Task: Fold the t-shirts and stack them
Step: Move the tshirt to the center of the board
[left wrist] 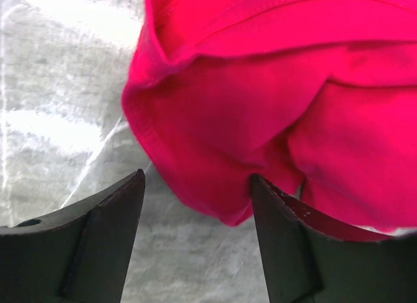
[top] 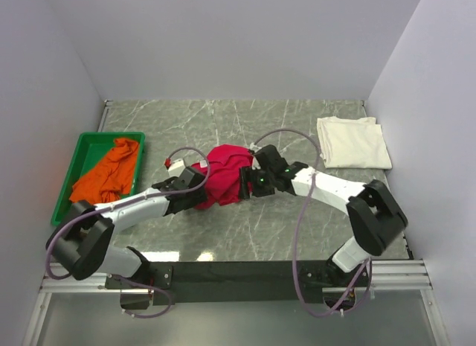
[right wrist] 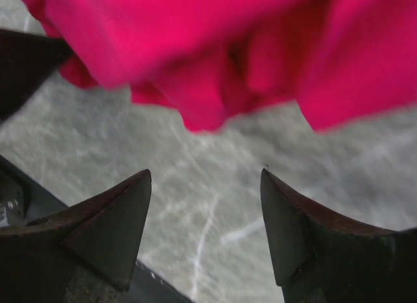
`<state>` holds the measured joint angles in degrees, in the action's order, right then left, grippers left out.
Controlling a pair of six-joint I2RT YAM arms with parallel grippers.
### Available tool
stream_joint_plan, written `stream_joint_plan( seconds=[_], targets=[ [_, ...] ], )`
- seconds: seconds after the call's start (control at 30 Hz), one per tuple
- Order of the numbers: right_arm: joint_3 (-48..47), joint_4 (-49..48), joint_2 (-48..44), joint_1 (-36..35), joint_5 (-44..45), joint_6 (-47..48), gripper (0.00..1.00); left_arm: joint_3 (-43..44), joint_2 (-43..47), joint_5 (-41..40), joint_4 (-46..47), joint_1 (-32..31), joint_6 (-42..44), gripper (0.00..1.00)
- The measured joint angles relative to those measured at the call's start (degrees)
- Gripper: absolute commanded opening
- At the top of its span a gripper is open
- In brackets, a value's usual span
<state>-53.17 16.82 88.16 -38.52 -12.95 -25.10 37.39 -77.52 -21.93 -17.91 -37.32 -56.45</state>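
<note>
At the far left, the crumpled orange cloth t-shirt (top: 111,171) lay in the green plastic bin (top: 91,149), well apart from the work. Next came the left gripper (left wrist: 197,178). Its jaws stood partly open and clamped nothing. A rounded fold of the crimson soft cloth t-shirt (top: 223,175) reached down between the fingertips and touched the inner edge of one of them.

That shirt sat bunched in a heap at the middle of the grey marbled table (top: 260,227), between the two arms. From above, the heap ran loosely from near-left to far-right, but we could make out no clean long axis, hem or sleeve.

On the heap's right side, the right gripper (right wrist: 205,173) also had its jaws apart and empty. The cloth lay just beyond its fingertips, with bare table between them.

We judged both arms about equally near, the left one better placed to pinch because cloth already lay within its gap.

At the far right, the folded cream-white cloth t-shirt (top: 353,141) lay flat.
</note>
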Motion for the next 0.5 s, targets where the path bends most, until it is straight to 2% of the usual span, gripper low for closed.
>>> stream_joint_plan(
  seconds=[0.17, 0.27, 0.3, 0.37, 0.4, 0.43, 0.47, 0.5],
  targets=[
    [-7.8, 0.0, 9.0, -2.3, 0.5, 0.1, 0.74, 1.7, -3.9, 0.0, 1.0, 0.0, 0.0, 0.69],
    [-11.5, 0.8, 13.7, -3.3, 1.3, 0.3, 0.74, 2.6, -5.3, 0.1, 1.5, 0.0, 0.2, 0.60],
    [-12.6, 1.2, 15.3, -3.6, 1.5, 0.4, 0.73, 2.8, -5.7, 0.1, 1.6, 0.0, 0.2, 0.52],
    [-14.4, 2.2, 17.7, -4.1, 2.2, 0.7, 0.61, 3.1, -6.4, 0.2, 2.0, 0.0, 0.3, 0.44],
    [-15.1, 2.7, 18.8, -4.3, 2.6, 0.8, 0.57, 3.2, -6.7, 0.1, 2.2, 0.0, 0.3, 0.33],
    [-15.6, 3.3, 19.6, -4.4, 3.0, 0.7, 0.43, 3.2, -6.8, 0.2, 2.3, 0.0, 0.2, 0.26],
    [-16.4, 4.0, 20.2, -4.4, 3.6, 0.9, 0.35, 3.2, -6.8, 0.2, 2.3, 0.0, 0.5, 0.19],
    [-16.8, 4.3, 20.5, -4.5, 4.1, 0.9, 0.28, 3.3, -6.8, 0.2, 2.2, 0.0, 0.6, 0.04]
  ],
)
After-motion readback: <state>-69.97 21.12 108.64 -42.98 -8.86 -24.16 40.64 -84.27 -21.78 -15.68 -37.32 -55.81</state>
